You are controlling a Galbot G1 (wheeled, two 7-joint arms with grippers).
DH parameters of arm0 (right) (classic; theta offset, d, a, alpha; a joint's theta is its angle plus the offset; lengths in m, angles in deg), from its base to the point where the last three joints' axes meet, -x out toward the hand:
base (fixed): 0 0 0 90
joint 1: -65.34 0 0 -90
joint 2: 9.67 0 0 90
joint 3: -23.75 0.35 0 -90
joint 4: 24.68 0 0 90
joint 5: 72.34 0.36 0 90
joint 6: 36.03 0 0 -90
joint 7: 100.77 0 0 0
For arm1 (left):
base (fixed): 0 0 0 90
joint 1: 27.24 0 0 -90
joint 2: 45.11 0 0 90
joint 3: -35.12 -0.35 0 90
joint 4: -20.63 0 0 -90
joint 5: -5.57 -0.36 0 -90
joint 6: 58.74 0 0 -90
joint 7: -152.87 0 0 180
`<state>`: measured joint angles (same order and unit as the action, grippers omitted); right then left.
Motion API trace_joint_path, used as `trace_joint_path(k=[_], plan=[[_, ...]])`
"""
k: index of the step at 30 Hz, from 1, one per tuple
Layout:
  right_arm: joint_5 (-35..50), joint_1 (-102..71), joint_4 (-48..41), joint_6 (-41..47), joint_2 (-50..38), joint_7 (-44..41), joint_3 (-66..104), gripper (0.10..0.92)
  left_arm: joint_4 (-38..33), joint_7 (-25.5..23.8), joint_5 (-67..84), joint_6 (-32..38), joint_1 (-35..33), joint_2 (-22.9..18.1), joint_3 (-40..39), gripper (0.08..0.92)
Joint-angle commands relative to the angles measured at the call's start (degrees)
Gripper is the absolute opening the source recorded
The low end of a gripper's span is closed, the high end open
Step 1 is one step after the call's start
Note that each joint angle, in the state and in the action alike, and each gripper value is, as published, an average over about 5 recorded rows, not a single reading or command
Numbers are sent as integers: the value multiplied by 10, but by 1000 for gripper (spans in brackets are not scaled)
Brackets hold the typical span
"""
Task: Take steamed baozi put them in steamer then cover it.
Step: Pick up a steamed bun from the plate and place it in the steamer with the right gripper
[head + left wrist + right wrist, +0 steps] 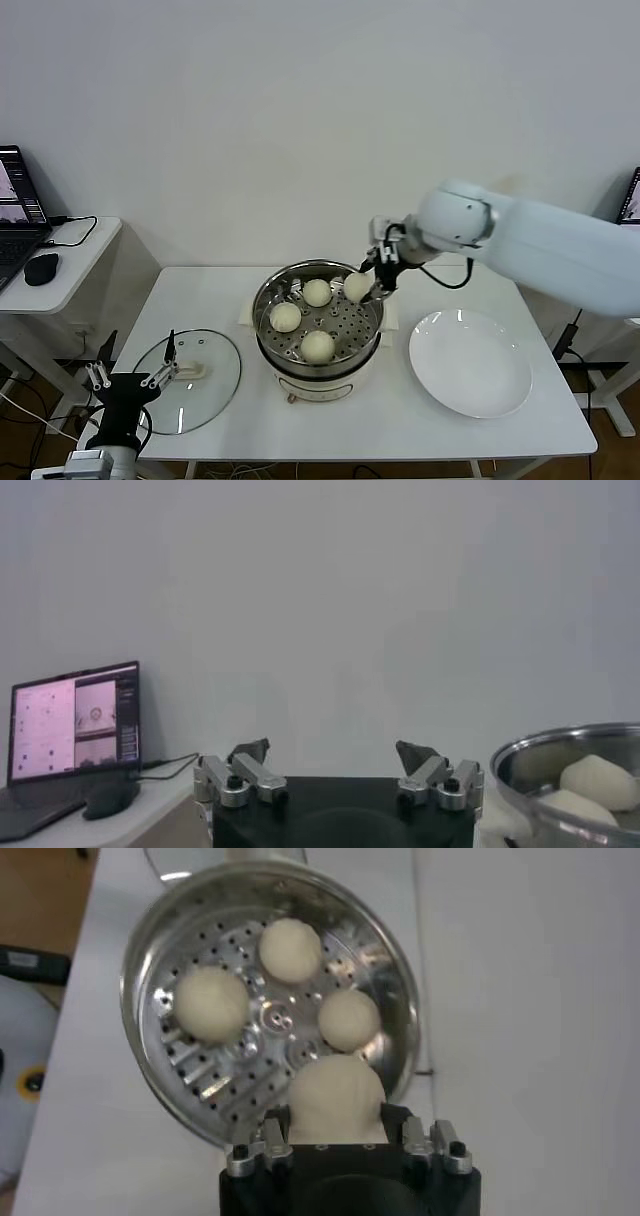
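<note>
**Fourth bun at the steamer's rim, lid lying aside**

From the head camera, a white table [300, 420] stood against a plain pale wall. A smaller side desk [60, 270] to the robot's left carried a laptop [15, 215] and a mouse [40, 268]. The steamer [318, 325] sat mid-table with three steamed baozi [286, 317] on its perforated tray. The right gripper [372, 290] reached in over the far right rim, clenched on a fourth bun [357, 287]. An empty white plate [470, 362] lay just right of the pot. The cover [188, 380] lay flat to the left, and the left gripper [128, 378] hung off the table's near left corner, fingers spread.

The left wrist camera showed that gripper's fingers [250, 750] wide apart and holding nothing, the laptop [75, 725] and mouse [108, 798] beyond, and the steamer's rim [560, 750] at one edge.

The right wrist camera looked down into the steamer [160, 978]: three buns [211, 1003] rested on the tray while the right gripper [338, 1133] grasped the fourth [336, 1096] above the tray's edge.
</note>
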<state>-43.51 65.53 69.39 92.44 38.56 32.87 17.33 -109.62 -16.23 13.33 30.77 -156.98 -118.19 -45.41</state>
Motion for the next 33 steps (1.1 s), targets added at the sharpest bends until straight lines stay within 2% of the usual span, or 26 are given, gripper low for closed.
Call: trace_joint_path(k=[1,11,22,25,30,33], plan=[[-11,-47,-31,31,57,21,-22,577,0,0,0,0,-1,-1,0,823],[-58,-80,-76,30,68,11,-8,577,-2,1,1,1,-4,-2,1,823],[-70,-93,-82,31,70,9,2,580,-1,1,1,2,-2,-3,-1,823],[-67,-91,-80,31,67,11,8,631,0,1,1,3,-3,-4,-1,823],[-44,-72,-54,31,51,15,36,769,1,1,1,3,-3,-3,0,823],[-20,-57,-24,31,29,17,63,813,1,1,2,3,-2,-2,0,823]])
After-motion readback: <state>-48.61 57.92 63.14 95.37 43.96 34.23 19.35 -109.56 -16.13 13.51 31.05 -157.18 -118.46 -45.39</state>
